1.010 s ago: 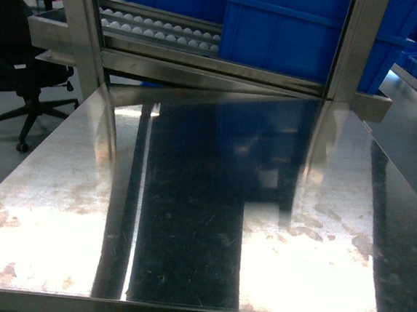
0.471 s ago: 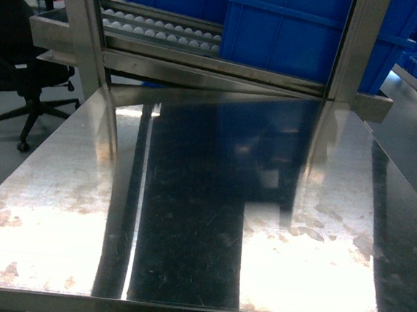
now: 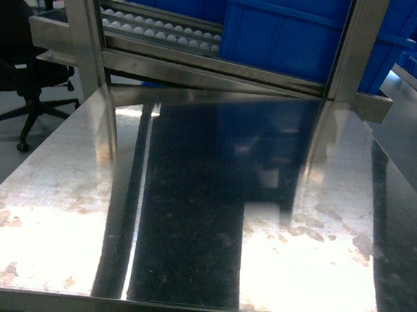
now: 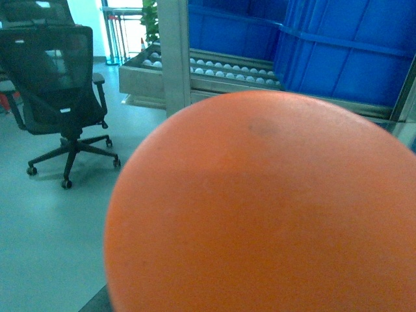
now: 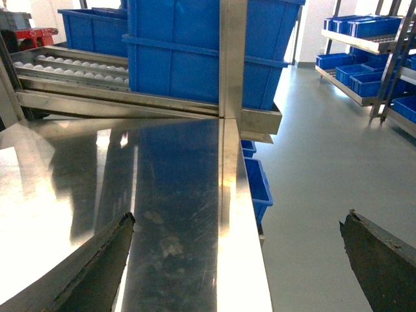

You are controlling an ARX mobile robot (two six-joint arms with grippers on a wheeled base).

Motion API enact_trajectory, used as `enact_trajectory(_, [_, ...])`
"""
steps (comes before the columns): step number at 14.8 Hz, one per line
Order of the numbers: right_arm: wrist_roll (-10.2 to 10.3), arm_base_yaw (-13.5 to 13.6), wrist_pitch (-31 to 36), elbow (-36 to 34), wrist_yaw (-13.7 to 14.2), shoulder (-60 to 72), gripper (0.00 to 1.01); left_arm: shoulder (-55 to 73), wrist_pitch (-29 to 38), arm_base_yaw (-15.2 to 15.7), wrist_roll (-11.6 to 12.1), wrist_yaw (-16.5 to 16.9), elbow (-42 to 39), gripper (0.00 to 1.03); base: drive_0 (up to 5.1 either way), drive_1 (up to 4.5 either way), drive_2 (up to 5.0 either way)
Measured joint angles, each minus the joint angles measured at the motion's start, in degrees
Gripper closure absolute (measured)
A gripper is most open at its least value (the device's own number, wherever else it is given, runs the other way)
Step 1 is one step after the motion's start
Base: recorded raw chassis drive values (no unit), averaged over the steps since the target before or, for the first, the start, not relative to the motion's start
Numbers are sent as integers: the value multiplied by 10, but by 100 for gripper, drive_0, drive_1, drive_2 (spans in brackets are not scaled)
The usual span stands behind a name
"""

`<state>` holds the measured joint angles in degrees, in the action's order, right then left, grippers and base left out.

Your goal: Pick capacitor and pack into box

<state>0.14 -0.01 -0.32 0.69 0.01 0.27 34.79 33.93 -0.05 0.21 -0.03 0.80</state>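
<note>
The head view showed only the bare stainless steel table (image 3: 188,220), with blue crates (image 3: 292,32) on a roller rack (image 3: 161,31) behind it. Whether the capacitor was in view could not be told, and the box did not appear in any view, so its whereabouts could not be established; presumably it lay outside the cameras' fields.

Right gripper (image 5: 237,260): two dark fingertips visible at the lower corners of the right wrist view, set wide apart with nothing between them, poised over the right-hand edge of the table and the grey floor (image 5: 325,162) beyond.

Left gripper: not identifiable. The left wrist view was almost wholly blocked by a smooth orange rounded object (image 4: 266,208) very close to the lens; what it was, and whether it was held, could not be told. An office chair (image 4: 58,97) stood on the floor at left.

Handling judgement, from the task wording alone: a capacitor is likely small, light and rigid, with a smooth, possibly slippery can and thin leads that bend easily. The body, across its sides, would be the sound place to grip, with light force, leaving the leads untouched. The box should be located first.
</note>
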Motion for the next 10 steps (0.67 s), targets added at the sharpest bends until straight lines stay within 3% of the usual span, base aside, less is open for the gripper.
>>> enact_trajectory(10, [0, 0, 0, 0, 0, 0, 3, -196, -188, 0, 0, 0, 0, 59, 0, 0, 0])
